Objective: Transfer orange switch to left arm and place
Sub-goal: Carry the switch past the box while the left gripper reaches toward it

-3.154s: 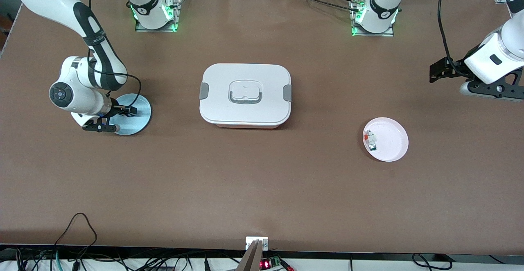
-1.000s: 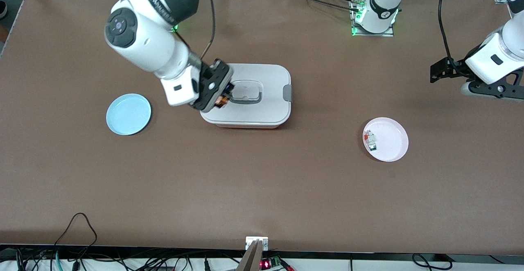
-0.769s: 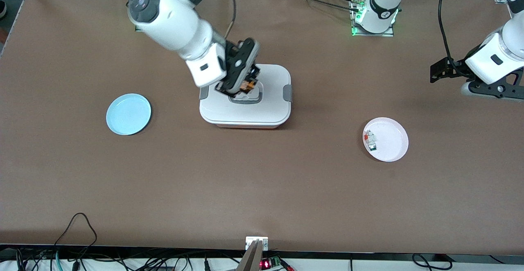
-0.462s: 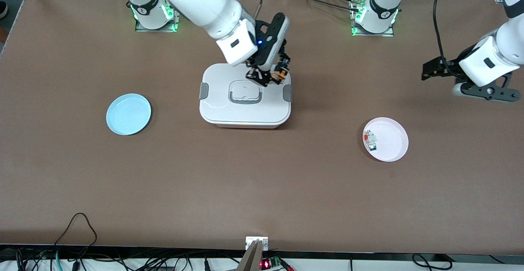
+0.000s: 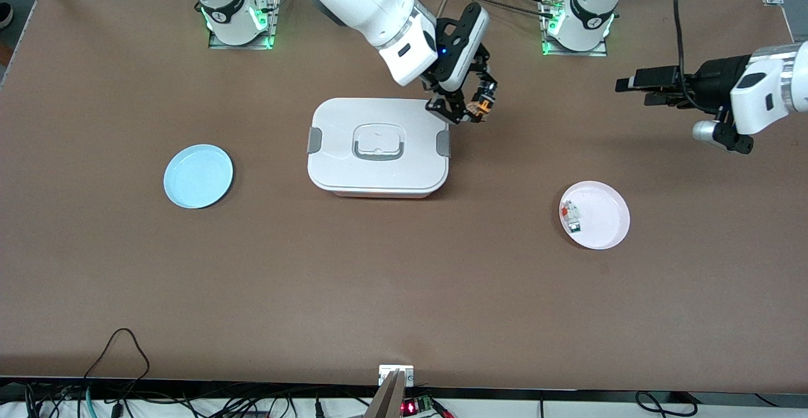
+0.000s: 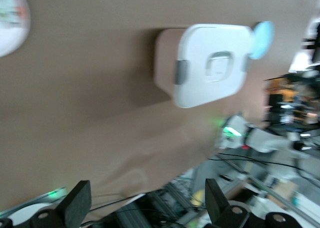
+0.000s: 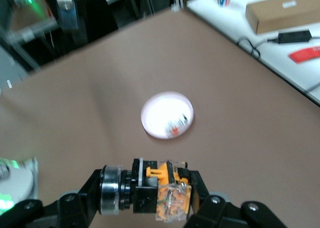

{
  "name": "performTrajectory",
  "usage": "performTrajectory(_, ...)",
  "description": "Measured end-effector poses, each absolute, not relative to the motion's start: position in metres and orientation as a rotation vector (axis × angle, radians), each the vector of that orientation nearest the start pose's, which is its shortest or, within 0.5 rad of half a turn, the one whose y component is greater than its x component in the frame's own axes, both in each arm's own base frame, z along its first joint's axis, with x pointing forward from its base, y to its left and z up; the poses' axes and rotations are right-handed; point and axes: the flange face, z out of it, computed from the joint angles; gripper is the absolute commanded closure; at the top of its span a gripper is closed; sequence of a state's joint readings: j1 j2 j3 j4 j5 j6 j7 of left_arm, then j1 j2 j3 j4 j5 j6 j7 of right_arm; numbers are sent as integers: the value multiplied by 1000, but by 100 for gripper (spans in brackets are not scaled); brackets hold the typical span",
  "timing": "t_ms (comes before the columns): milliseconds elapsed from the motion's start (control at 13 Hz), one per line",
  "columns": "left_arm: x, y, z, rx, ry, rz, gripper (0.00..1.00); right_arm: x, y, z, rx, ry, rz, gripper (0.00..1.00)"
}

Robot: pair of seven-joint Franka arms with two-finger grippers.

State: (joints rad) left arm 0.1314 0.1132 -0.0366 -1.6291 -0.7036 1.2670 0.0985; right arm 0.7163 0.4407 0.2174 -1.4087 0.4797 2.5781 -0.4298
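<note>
My right gripper [image 5: 468, 106] is shut on the orange switch [image 5: 482, 103] and holds it in the air just off the white box's [image 5: 377, 172] corner, toward the left arm's end. In the right wrist view the switch [image 7: 159, 192] lies crosswise between the fingers, with its metal ring at one end and its orange block at the other. My left gripper [image 5: 636, 89] is open and empty, up in the air over bare table near the left arm's end and pointing toward the switch. The left wrist view shows its fingers [image 6: 78, 206] wide apart and the box [image 6: 212, 63] farther off.
A pink plate [image 5: 603, 216] with small white, red and green parts lies nearer to the front camera than the left gripper; it also shows in the right wrist view [image 7: 166, 114]. A blue plate [image 5: 198, 175] lies toward the right arm's end.
My right gripper has lifted the switch off the blue plate and carried it over the box to just off its corner. My left gripper has turned and swung toward the table's middle.
</note>
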Motion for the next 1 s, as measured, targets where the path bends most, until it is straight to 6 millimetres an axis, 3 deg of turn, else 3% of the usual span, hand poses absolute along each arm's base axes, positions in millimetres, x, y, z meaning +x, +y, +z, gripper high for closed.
performTrajectory(385,585,-73,508,1915,-7,-447,2,450,594,540,-2014,-911,-885,99)
performTrajectory(692,580,-84,469,1679,106,-485,5,439,603,546,-1990,-897,-895,99)
performTrajectory(846,574,-99,449,1609,150,-511,6,435,607,545,-1984,-897,-899,99)
performTrajectory(1000,568,-120,441,1595,149,-533,7,432,610,541,-1983,-895,-904,99)
